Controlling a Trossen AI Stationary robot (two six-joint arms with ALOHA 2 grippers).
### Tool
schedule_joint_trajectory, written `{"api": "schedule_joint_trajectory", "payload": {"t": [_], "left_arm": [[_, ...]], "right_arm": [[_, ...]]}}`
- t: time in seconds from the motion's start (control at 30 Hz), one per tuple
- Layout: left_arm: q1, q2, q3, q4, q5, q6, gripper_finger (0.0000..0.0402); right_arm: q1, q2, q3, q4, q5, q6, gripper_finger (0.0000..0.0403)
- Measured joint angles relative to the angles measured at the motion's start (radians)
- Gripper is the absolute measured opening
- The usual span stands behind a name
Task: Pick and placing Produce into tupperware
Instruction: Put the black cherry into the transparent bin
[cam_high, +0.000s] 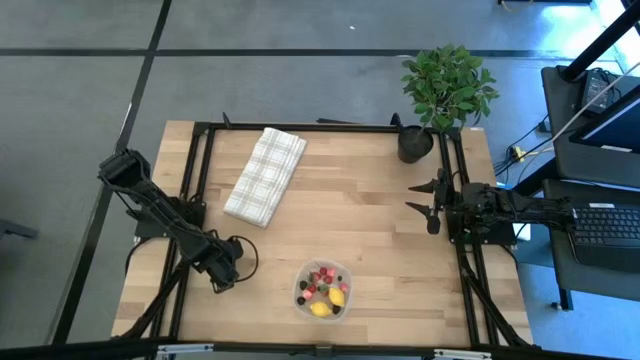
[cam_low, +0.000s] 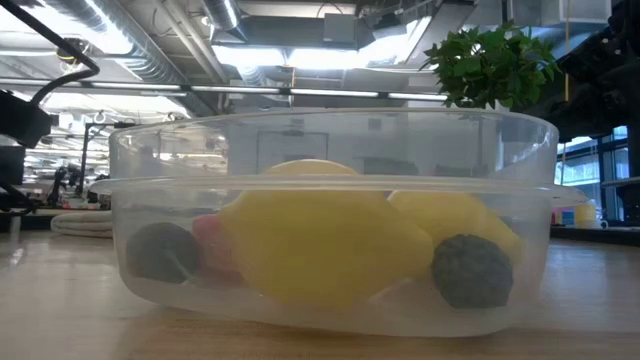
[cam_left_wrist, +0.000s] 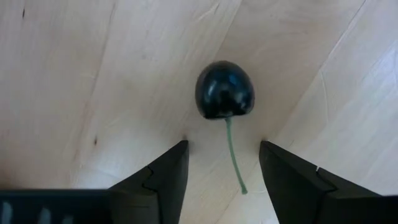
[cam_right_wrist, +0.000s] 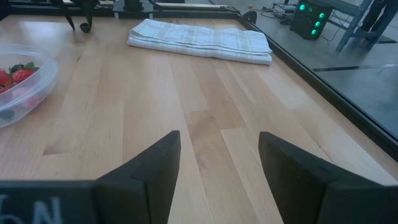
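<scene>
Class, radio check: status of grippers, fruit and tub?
Left gripper open over dark cherry on table. Right gripper open, idle. Tupperware holds produce. Nothing obstructing.

Wood tabletop, black-framed edges, four things on it.
Folded checked cloth near far-left corner, lying diagonal. Black plant pot at far-right corner. Clear tupperware near the front edge, about mid-width. One dark cherry with green stem, loose on the wood, front-left.

A robotics lab in an open industrial hall.
Exposed ducts and strip lights are running overhead; a laptop is sitting past the tabletop's right edge.
</scene>
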Motion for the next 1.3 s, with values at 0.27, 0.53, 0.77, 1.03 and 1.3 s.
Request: {"api": "schedule_joint_trajectory", "payload": {"t": [0.27, 0.53, 0.77, 1.03, 1.3], "left_arm": [[0.000, 0.001, -0.001, 0.000, -0.010, -0.001, 0.0128], [0.000, 0.001, -0.002, 0.000, -0.016, 0.002, 0.0065], [0.000, 0.001, -0.002, 0.000, -0.018, 0.002, 0.0010], [0.000, 0.001, -0.003, -0.001, -0.019, 0.003, 0.0003], [0.053, -0.052, 0.033, -0.014, 0.029, 0.053, 0.0002]], "right_arm": [[0.000, 0.000, 0.000, 0.000, 0.000, 0.000, 0.0219], [0.000, 0.000, 0.000, 0.000, 0.000, 0.000, 0.0219], [0.000, 0.000, 0.000, 0.000, 0.000, 0.000, 0.0219], [0.000, 0.000, 0.000, 0.000, 0.000, 0.000, 0.0219], [0.000, 0.000, 0.000, 0.000, 0.000, 0.000, 0.0219]]}}
